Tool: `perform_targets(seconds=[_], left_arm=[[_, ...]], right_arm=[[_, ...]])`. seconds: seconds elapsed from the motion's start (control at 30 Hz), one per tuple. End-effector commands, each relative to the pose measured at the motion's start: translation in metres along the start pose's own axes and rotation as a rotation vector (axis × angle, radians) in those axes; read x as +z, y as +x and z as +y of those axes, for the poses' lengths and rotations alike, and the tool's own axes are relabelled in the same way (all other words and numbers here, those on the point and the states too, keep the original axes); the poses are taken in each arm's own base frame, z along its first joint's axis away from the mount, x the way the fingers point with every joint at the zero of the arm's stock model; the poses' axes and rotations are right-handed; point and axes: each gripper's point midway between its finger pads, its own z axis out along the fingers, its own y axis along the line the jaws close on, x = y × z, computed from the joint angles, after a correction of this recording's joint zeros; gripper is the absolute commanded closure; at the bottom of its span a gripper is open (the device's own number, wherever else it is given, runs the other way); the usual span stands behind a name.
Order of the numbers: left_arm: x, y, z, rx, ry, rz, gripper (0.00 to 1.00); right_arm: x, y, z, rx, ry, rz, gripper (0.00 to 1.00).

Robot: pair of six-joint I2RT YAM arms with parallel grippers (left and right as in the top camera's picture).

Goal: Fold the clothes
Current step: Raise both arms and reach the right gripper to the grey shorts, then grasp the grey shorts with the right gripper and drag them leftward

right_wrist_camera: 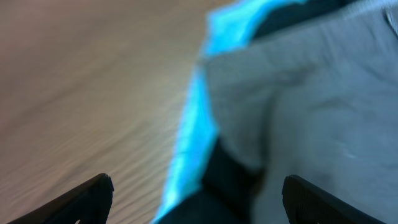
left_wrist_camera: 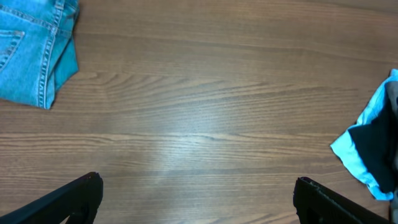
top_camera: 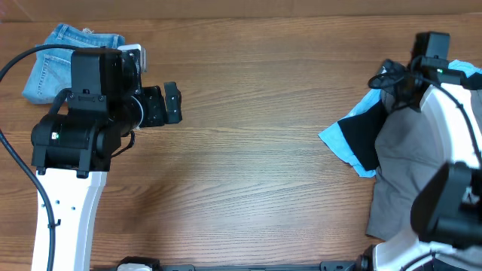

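The middle of the table lies bare from far edge to near edge, leaving wide passage. Denim shorts fill the far left corner. Along the right edge a heap blocks the way: grey shorts, a black shirt and a light-blue shirt.

White arms with black joints and cables.

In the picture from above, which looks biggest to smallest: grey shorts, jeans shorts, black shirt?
1. grey shorts
2. denim shorts, partly hidden
3. black shirt, mostly covered
The order of the last two is unsure.
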Motion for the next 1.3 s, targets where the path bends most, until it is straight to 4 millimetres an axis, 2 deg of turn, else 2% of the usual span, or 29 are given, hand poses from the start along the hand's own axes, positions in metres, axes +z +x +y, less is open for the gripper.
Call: perform_targets(seconds=[0.0,0.13,0.2,0.23,0.27,0.33,0.4,0.53,0.67,0.77,0.87,0.97,1.07,1.2,1.23,1.27], left_arm=[[-0.008,-0.005,-0.004,0.027,0.021,-0.019,0.00],[-0.008,-0.005,-0.004,0.026,0.020,-0.018,0.00],[-0.008,-0.005,-0.004,0.026,0.020,-0.017,0.00],[-0.008,-0.005,-0.004,0.026,0.020,-0.017,0.00],[-0.008,-0.004,-0.004,0.026,0.020,-0.016,0.00],[-0.008,-0.003,-0.004,0.026,0.020,-0.012,0.00],[-0.008,-0.003,-0.003,0.026,0.019,-0.008,0.00],[-0.008,-0.003,-0.003,0.026,0.019,-0.008,0.00],[-0.008,-0.001,-0.003,0.025,0.017,0.000,0.00],[-0.008,0.003,-0.002,0.023,0.014,0.016,0.00],[-0.009,0.008,-0.001,0.021,0.009,0.034,0.00],[-0.015,0.009,-0.001,0.051,0.007,0.040,0.00],[-0.030,0.002,-0.001,0.062,-0.007,0.018,0.00],[-0.061,-0.016,0.005,0.068,-0.072,-0.062,0.00],[-0.075,-0.024,0.008,0.069,-0.100,-0.103,0.00],[-0.081,-0.028,0.009,0.070,-0.112,-0.122,0.00]], right_arm=[[0.028,0.002,-0.020,0.050,0.037,0.048,0.10],[0.060,0.016,-0.028,0.048,0.063,0.110,0.11],[0.071,0.021,-0.029,0.047,0.069,0.125,0.17],[0.075,0.022,-0.030,0.048,0.071,0.129,0.24],[0.077,0.023,-0.030,0.047,0.071,0.131,0.46],[0.077,0.021,-0.031,0.047,0.077,0.124,0.77],[0.070,0.014,-0.032,0.047,0.088,0.103,0.89],[0.037,-0.016,-0.031,0.053,0.097,0.017,0.96],[-0.016,-0.056,-0.029,0.036,0.102,-0.112,0.96],[-0.063,-0.076,-0.009,-0.069,0.023,-0.185,0.96],[-0.111,-0.079,0.023,-0.171,-0.093,-0.241,0.96],[-0.158,-0.063,0.068,-0.289,-0.246,-0.278,0.96],[-0.194,-0.031,0.109,-0.391,-0.334,-0.284,0.95],[-0.226,0.036,0.169,-0.563,-0.457,-0.220,0.92],[-0.233,0.063,0.188,-0.629,-0.496,-0.186,0.89],[-0.238,0.081,0.199,-0.672,-0.520,-0.164,0.87]])
